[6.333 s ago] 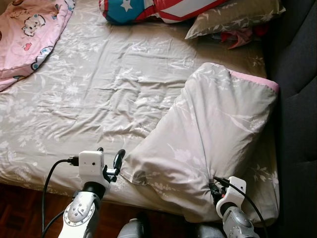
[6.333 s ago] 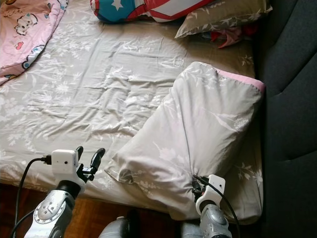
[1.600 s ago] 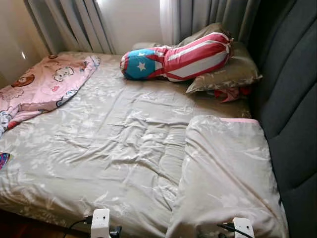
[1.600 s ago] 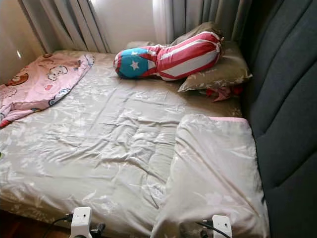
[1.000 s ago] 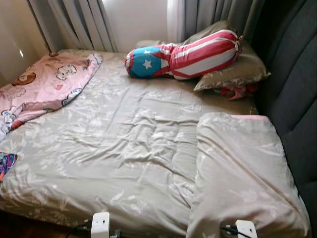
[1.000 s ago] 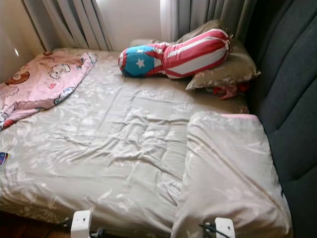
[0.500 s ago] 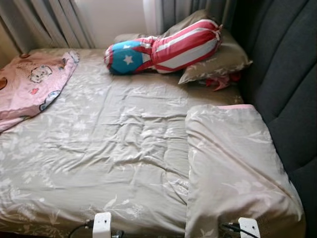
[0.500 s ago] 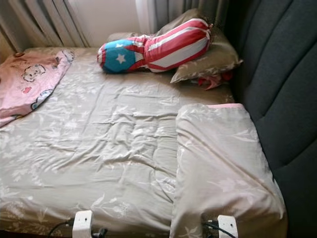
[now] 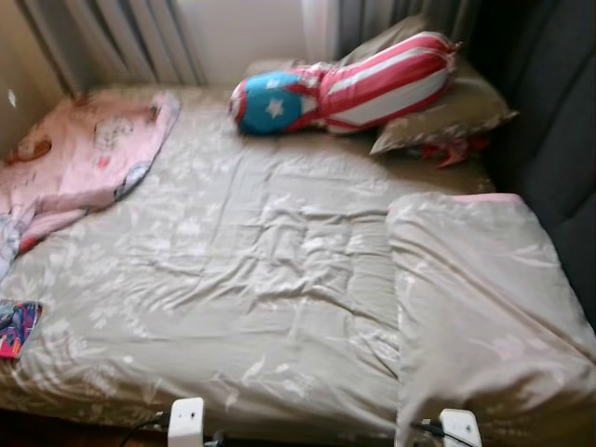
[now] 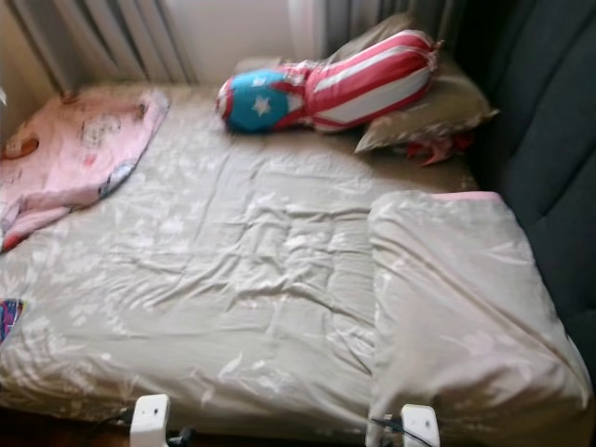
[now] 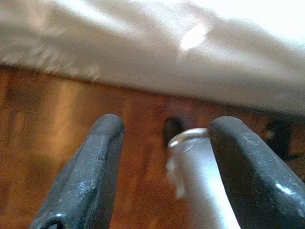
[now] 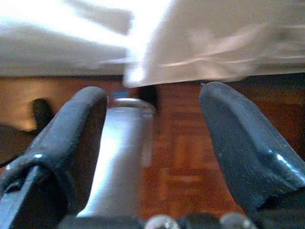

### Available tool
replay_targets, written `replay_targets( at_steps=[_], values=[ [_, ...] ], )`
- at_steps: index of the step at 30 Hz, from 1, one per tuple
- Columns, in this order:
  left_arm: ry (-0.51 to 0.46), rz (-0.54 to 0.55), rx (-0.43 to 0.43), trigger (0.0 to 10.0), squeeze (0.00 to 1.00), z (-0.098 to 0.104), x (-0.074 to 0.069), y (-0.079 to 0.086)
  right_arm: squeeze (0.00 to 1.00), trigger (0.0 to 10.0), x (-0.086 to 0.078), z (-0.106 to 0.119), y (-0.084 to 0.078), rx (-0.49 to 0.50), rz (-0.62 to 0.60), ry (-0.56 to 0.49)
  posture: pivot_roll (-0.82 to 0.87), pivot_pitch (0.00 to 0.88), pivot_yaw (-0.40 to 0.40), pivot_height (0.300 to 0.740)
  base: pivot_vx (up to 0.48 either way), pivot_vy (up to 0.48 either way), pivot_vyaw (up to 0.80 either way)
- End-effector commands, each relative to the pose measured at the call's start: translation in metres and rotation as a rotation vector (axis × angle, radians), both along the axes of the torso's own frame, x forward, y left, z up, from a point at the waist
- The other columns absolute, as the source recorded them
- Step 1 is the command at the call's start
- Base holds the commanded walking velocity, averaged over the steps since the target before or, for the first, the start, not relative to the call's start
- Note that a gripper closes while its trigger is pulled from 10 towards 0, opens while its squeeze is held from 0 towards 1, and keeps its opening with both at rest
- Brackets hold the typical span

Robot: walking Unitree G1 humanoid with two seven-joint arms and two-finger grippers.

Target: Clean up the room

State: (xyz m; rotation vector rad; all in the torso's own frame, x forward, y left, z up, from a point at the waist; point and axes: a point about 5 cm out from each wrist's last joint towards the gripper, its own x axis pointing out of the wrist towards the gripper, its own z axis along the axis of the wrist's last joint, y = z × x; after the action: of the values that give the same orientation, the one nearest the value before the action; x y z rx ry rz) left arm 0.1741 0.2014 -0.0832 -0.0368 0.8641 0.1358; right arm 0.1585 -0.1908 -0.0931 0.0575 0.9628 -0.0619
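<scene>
Both end effectors hang released over the reddish wooden floor (image 11: 57, 157) beside the bed: left end effector (image 11: 164, 157), right end effector (image 12: 152, 143), fingers spread, empty. On the grey floral-sheeted bed (image 9: 242, 279) lies a folded grey duvet (image 9: 475, 307), just beside the dark headboard (image 9: 568, 140).

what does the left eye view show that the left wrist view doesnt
The left eye view alone gives the top of the bed: the pink cartoon blanket, the star-and-stripe bolster, the grey pillow under it, the folded duvet along the dark headboard, and a colourful item at the near left edge.

The left wrist view alone gives the wooden floor and the open left claw hanging over it.

Both share the grey floral sheet, which the wrist view sees as its overhanging edge.
</scene>
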Motion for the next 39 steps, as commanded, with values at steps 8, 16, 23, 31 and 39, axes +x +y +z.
replay_targets(
  at_steps=[8, 16, 23, 31, 39],
  values=[
    [0.009, 0.003, -0.003, 10.0, 0.0, -0.0015, -0.002, -0.0025, 0.0, 10.0, -0.0066, -0.0023, -0.0037, -0.004, 0.011, 0.025, -0.11, 0.153, 0.04, 0.74, 0.0, 0.401, 0.0],
    [0.013, 0.005, -0.004, 10.0, 0.0, -0.002, -0.0026, -0.0033, 0.0, 10.0, -0.0066, -0.0022, -0.0041, -0.004, 0.008, 0.025, -0.11, 0.154, 0.039, 0.74, 0.0, 0.4, 0.0],
    [0.015, 0.013, -0.006, 10.0, 0.0, -0.0022, -0.0027, -0.004, 0.0, 10.0, -0.0062, -0.0019, -0.005, -0.005, 0.007, 0.024, -0.11, 0.154, 0.036, 0.74, 0.0, 0.401, 0.0],
    [0.019, 0.018, -0.005, 10.0, 0.0, -0.0023, -0.0033, -0.0021, 0.0, 10.0, -0.0058, -0.0018, -0.0044, 0.0, 0.007, 0.022, -0.11, 0.156, 0.037, 0.74, 0.0, 0.401, 0.0],
    [0.016, 0.028, -0.006, 10.0, 0.0, -0.002, -0.0032, -0.0009, 0.0, 10.0, -0.0061, -0.0019, -0.0046, 0.0, 0.011, 0.024, -0.1, 0.153, 0.031, 0.74, 0.0, 0.4, 0.0]
  ],
)
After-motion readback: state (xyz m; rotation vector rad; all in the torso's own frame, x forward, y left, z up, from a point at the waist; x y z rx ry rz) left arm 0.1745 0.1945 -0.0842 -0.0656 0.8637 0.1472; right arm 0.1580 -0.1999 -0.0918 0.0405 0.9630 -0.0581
